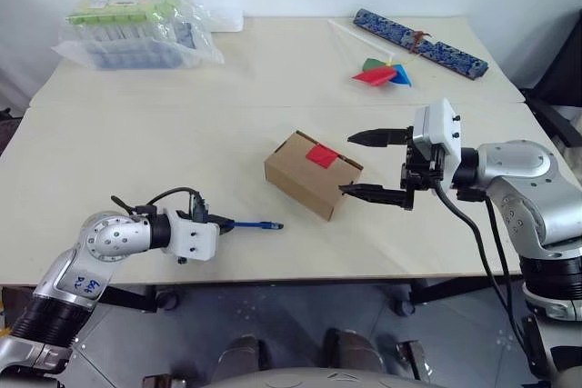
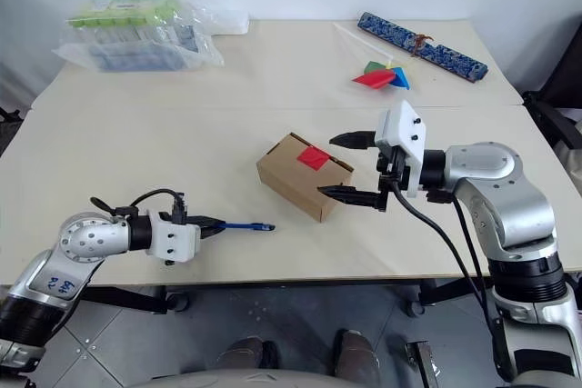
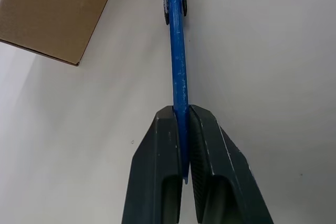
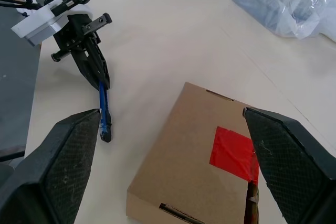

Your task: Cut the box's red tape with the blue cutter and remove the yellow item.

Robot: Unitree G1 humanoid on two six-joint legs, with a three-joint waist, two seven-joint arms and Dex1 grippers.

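While your left hand point(image 1: 216, 224) is clamped tight on the blue cutter point(image 1: 255, 224), your right hand point(image 1: 375, 165) stands spread as wide as it goes and holds nothing. You can see in the left wrist view that the 2 black fingers point(image 3: 157, 171) pinch the cutter's rear end, and the slim blue shaft runs straight out from them, low over the desk point(image 1: 136, 152), with its tip pointing past the box's near side. That tip stops short of the box, a clear gap between them.

Your right hand sits at the box's right end, pointing left across the desk. Its upper finger point(image 1: 377, 137) hangs just past the box's top corner, and its lower finger point(image 1: 368, 193) lies close by the box's near right corner; you cannot tell whether either one touches the cardboard.

Your box rests closed near the middle of the desk, turned at an angle, with the red tape point(image 1: 321, 155) on its top, uncut across the seam.
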